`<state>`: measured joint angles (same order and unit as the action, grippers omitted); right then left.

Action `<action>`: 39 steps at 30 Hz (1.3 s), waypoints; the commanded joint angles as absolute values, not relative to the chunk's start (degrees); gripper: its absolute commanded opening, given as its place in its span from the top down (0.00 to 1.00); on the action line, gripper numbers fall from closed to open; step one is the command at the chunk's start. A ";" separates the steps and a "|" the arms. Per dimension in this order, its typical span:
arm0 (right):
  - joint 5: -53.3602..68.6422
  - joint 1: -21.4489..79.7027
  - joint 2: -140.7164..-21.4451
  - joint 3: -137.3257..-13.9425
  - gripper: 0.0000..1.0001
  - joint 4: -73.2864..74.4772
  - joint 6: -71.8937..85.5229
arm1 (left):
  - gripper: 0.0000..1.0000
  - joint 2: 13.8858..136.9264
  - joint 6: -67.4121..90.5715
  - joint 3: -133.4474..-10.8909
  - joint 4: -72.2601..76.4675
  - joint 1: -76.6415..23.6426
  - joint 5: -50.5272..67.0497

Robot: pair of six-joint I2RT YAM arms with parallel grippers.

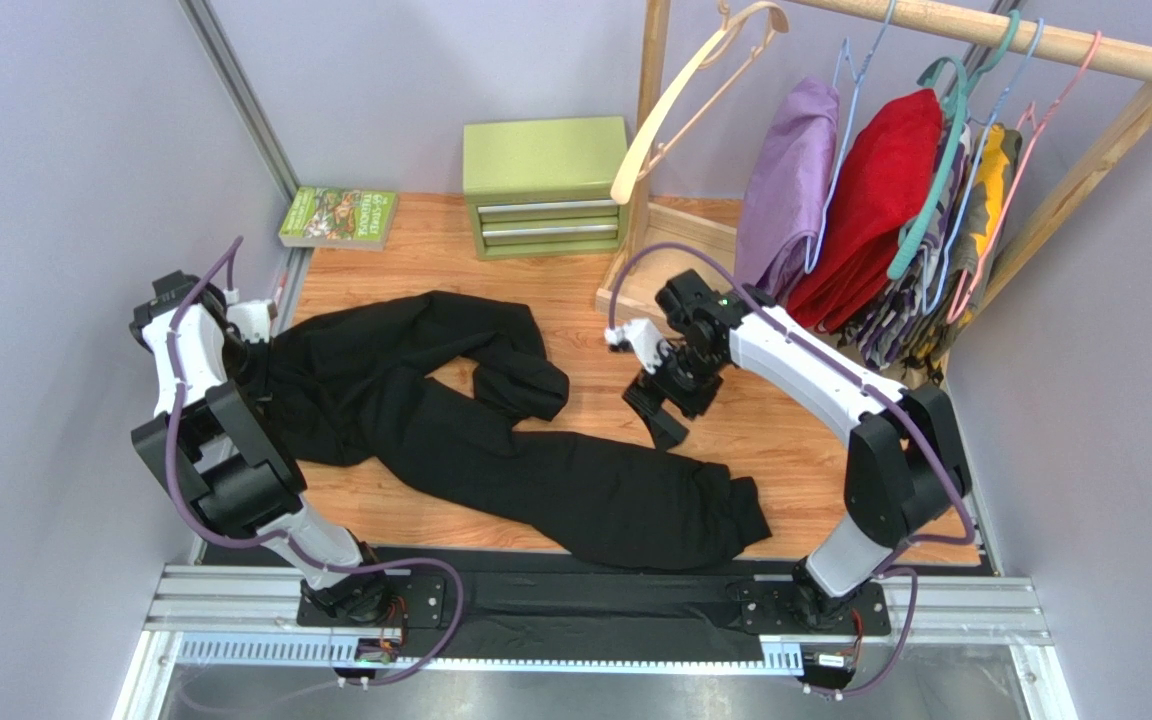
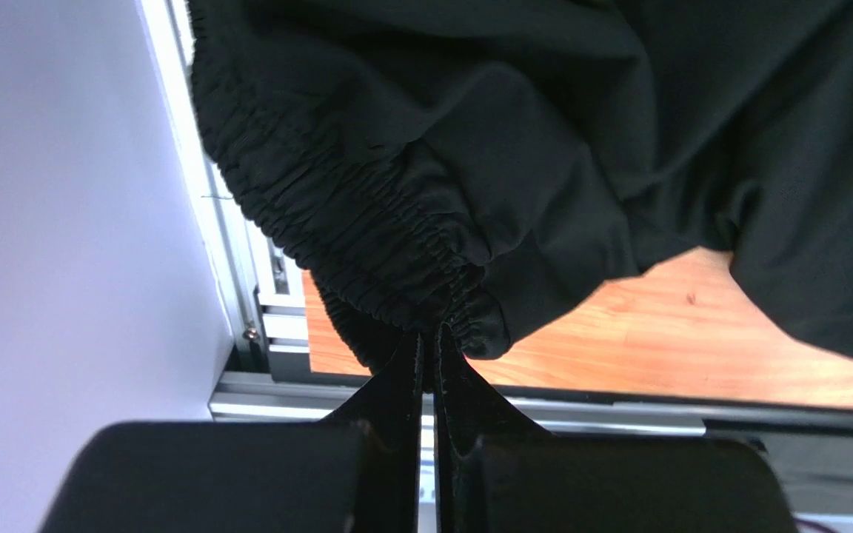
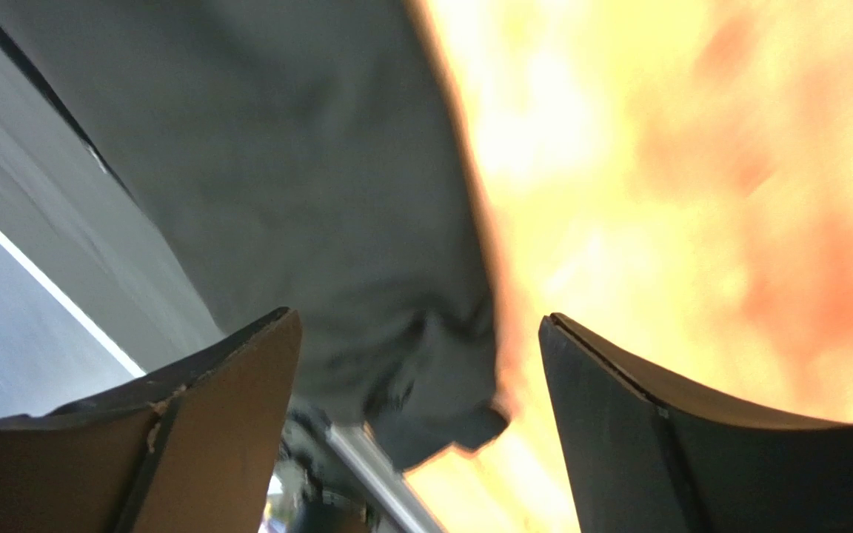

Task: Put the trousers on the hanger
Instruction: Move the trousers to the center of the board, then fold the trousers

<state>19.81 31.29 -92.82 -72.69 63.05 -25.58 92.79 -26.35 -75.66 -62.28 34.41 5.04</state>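
Observation:
The black trousers (image 1: pixel 447 420) lie spread across the wooden table, waist at the left, legs trailing to the front right. My left gripper (image 1: pixel 252 360) is shut on the elastic waistband (image 2: pixel 398 239) at the table's left edge; in the left wrist view the fingertips pinch the gathered cloth at my left gripper (image 2: pixel 429 339). My right gripper (image 1: pixel 665 402) is open and empty, hovering above the wood just right of the trousers' folded leg. In the right wrist view my right gripper (image 3: pixel 420 366) has blurred black cloth (image 3: pixel 320 200) below it. The beige wooden hanger (image 1: pixel 680 98) hangs on the rail at the back.
A clothes rail (image 1: pixel 1018 38) at the back right carries purple (image 1: pixel 785 180) and red (image 1: pixel 875 195) garments on thin hangers. A green drawer box (image 1: pixel 545 183) stands at the back, a book (image 1: pixel 339 216) to its left. A metal frame rail (image 2: pixel 236 255) runs along the left edge.

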 commanded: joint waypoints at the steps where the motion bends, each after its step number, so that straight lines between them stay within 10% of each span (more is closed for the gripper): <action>1: 25.66 31.20 -96.05 -82.43 0.07 56.79 -18.73 | 1.00 92.11 -30.15 -75.85 -64.86 34.01 7.29; 14: 24.62 40.60 -115.99 -96.76 0.00 40.61 -9.85 | 1.00 94.04 -29.09 -77.87 -66.97 34.01 11.25; 17: 21.73 40.52 -119.08 -99.75 0.23 42.44 -10.19 | 1.00 94.66 -29.18 -77.96 -66.97 34.01 10.55; 21: 19.52 37.63 -113.32 -96.52 1.00 44.64 -12.83 | 1.00 94.66 -30.23 -77.70 -65.84 34.01 8.27; 32: 0.73 17.94 -94.74 -83.84 1.00 50.80 -26.45 | 1.00 93.07 -30.41 -80.94 -66.09 34.10 12.91; 34: -2.26 16.44 -97.98 -86.91 0.79 52.81 -27.24 | 1.00 93.95 -29.88 -82.43 -67.41 34.10 17.02; 36: -3.17 16.26 -98.87 -89.72 0.32 55.45 -26.81 | 1.00 94.74 -29.09 -83.32 -68.38 33.67 19.41; 39: 2.08 16.35 -95.64 -87.73 0.18 60.19 -28.20 | 1.00 95.97 -28.74 -84.81 -68.91 32.96 20.48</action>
